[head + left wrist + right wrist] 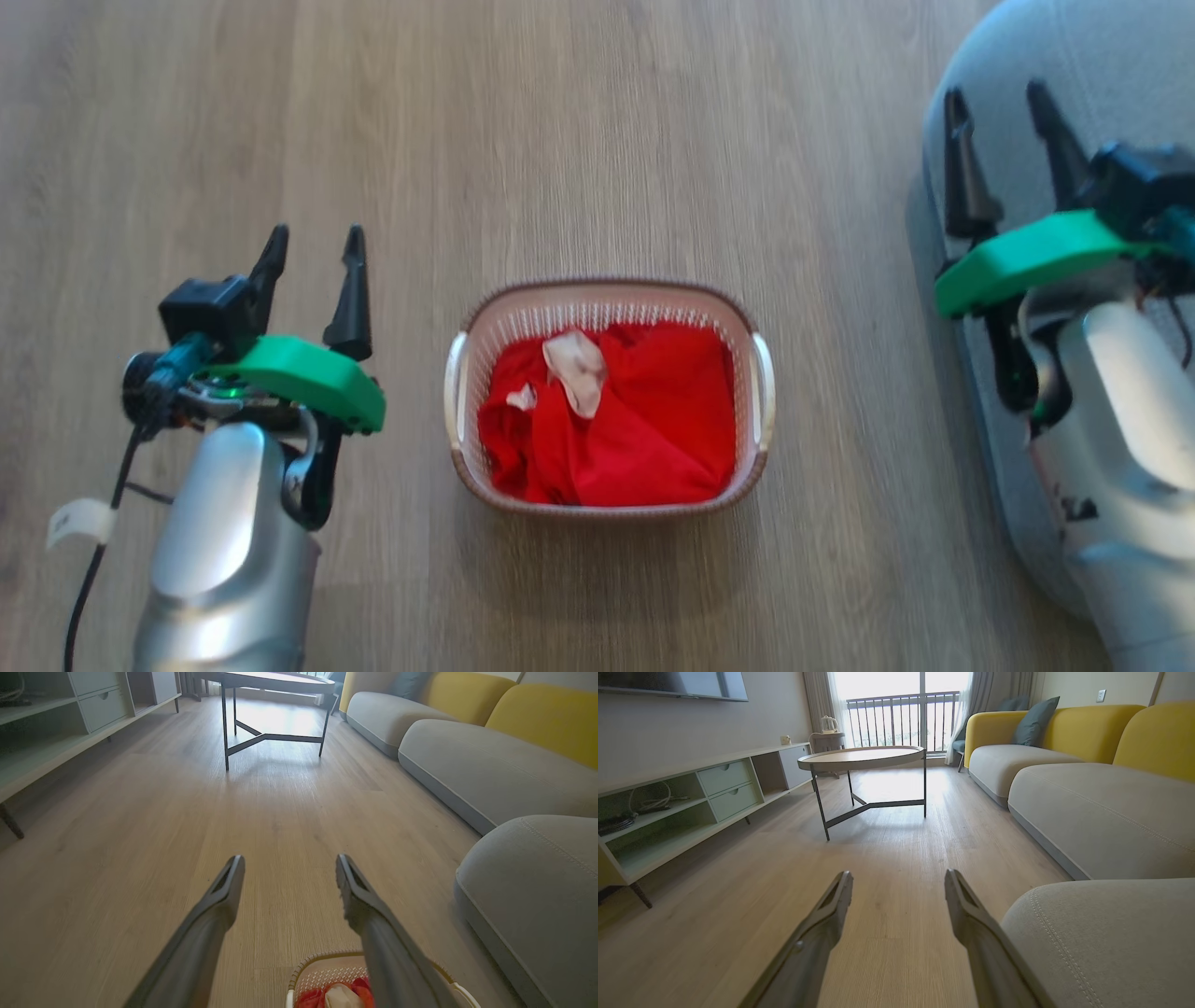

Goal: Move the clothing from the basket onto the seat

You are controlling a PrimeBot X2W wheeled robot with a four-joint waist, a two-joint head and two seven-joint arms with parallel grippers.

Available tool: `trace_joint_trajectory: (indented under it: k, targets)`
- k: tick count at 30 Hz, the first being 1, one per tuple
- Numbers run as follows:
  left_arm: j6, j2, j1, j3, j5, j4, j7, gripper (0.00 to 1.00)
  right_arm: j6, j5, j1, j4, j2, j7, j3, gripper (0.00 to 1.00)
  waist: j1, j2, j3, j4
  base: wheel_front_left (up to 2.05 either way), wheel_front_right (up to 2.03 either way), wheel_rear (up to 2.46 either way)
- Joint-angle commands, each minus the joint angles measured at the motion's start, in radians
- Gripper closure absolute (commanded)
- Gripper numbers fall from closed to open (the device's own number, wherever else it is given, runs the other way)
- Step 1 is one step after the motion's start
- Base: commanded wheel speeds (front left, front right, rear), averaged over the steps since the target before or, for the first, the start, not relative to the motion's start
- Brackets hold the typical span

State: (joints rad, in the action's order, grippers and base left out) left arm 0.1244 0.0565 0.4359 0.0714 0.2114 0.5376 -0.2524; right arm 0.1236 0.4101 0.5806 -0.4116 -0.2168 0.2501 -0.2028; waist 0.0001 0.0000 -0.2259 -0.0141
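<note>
Bright red fabric clothing (644, 420), likely limp and light, fills the cream perforated plastic basket (597, 291) left of the grey upholstered seat (1027, 47); I'd pinch a raised fold; left gripper (316, 231) and right gripper (995, 91) gape wide, empty

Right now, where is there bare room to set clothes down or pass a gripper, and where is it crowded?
The visible top of the seat is bare beside the open right gripper. Bare floor stretches beyond the basket, and between it and the open left gripper. Crowded: the basket itself, filled wall to wall by the clothing.
</note>
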Motion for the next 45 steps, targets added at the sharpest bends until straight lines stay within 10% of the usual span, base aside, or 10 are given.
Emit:
trace_joint_trajectory:
  k: [1,29,45]
  targets:
    - [0.006,0.016,0.044,-0.015,0.002,-0.023,-0.009,0.00,0.007,-0.010,0.039,0.042,0.006,0.012,-0.004,0.00,-0.0001,0.0000,-0.072,-0.015,0.00,0.00,0.00]
    - [0.006,0.007,0.358,0.414,0.057,0.222,-0.009,0.00,0.007,-0.067,0.311,0.341,0.066,0.012,0.013,0.00,-0.0001,0.0000,-0.661,-0.159,0.00,0.00,0.00]
    - [0.006,0.034,0.530,0.578,0.097,0.503,-0.008,0.00,0.007,-0.060,0.308,0.377,0.142,0.012,0.016,0.00,-0.0001,0.0000,-0.797,-0.270,0.00,0.00,0.00]
